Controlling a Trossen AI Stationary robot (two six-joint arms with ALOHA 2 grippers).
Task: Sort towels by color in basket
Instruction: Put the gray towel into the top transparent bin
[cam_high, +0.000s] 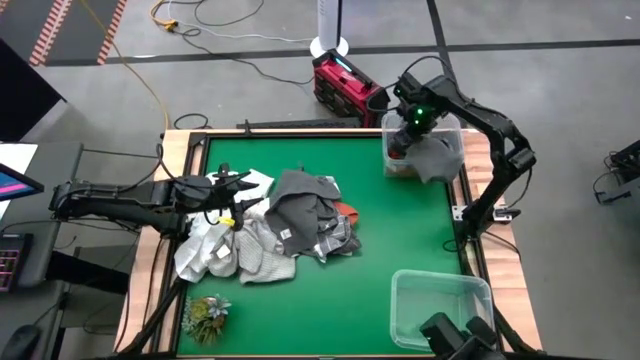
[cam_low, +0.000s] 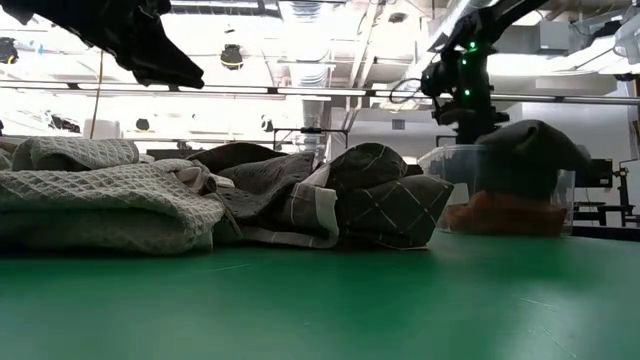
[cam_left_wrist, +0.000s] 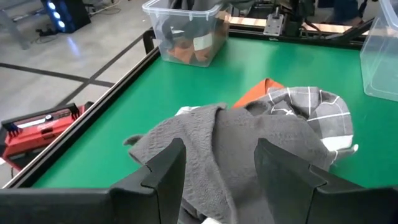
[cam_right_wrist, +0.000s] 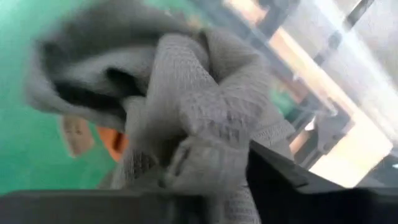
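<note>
A heap of towels (cam_high: 270, 225) lies on the green table, left of centre: dark grey (cam_high: 300, 195), grey-checked (cam_left_wrist: 311, 106), white and pale grey (cam_high: 210, 250), and a rust-orange corner (cam_left_wrist: 261, 87). My left gripper (cam_left_wrist: 217, 180) hovers open over the heap's left side, nearly level, touching nothing. At the far right a clear bin (cam_high: 450, 135) holds an orange towel (cam_low: 505, 215). A grey waffle towel (cam_high: 435, 160) is mounded on top of it, spilling over the rim. My right gripper (cam_high: 410, 135) points down over this bin, open, with the towel's bunched top between its fingers. My right gripper comes from above, pointing down. The grey waffle towel's bunched upper part (cam_right_wrist: 205, 155) lies against the inner face of one finger (cam_right_wrist: 280, 177). The cloth hides the other finger. The towel's bulk rests on the bin and on the orange towel inside.
A second clear bin (cam_high: 440, 305) stands at the near right corner. A green leafy tuft (cam_high: 205, 315) lies near the front left corner. A wooden rail (cam_high: 180, 150) frames the table, and a red case (cam_high: 345, 85) sits on the floor beyond the far edge. Bare green mat lies between heap and bins.
</note>
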